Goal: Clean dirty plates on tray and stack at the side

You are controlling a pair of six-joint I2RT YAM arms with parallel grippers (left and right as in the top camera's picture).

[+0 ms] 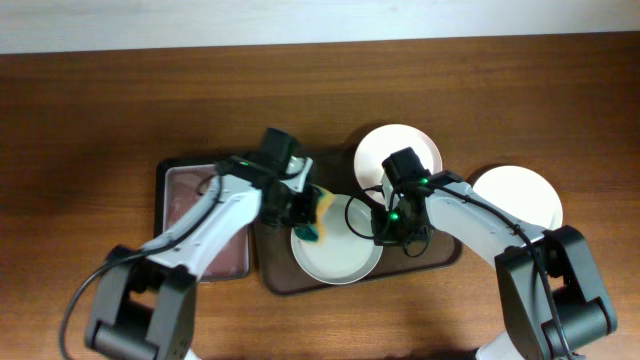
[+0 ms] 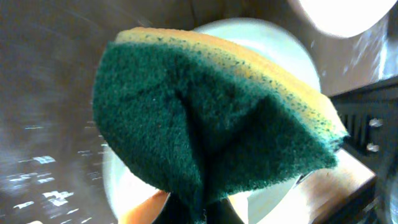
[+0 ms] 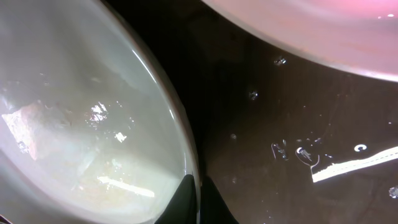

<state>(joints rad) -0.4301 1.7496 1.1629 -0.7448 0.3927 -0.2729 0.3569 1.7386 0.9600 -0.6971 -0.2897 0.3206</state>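
A pale plate [image 1: 340, 250] lies at the front of the dark brown tray [image 1: 275, 272]. My left gripper [image 1: 305, 212] is shut on a yellow and green sponge [image 1: 320, 217], held at the plate's left rim. In the left wrist view the sponge [image 2: 205, 118] fills the frame with the plate [image 2: 273, 43] behind it. My right gripper [image 1: 383, 228] is shut on the plate's right rim; its jaws [image 3: 198, 202] pinch the edge of the plate [image 3: 81, 124]. A second plate [image 1: 398, 153] sits at the tray's back. A third plate [image 1: 518, 195] lies on the table at the right. I can make out no red marks.
A smaller black tray with a pinkish inside [image 1: 190, 200] lies left of the brown tray, under my left arm. The wooden table [image 1: 100, 120] extends all around. The second plate's rim [image 3: 311, 31] hangs close above the brown tray floor [image 3: 280, 124] in the right wrist view.
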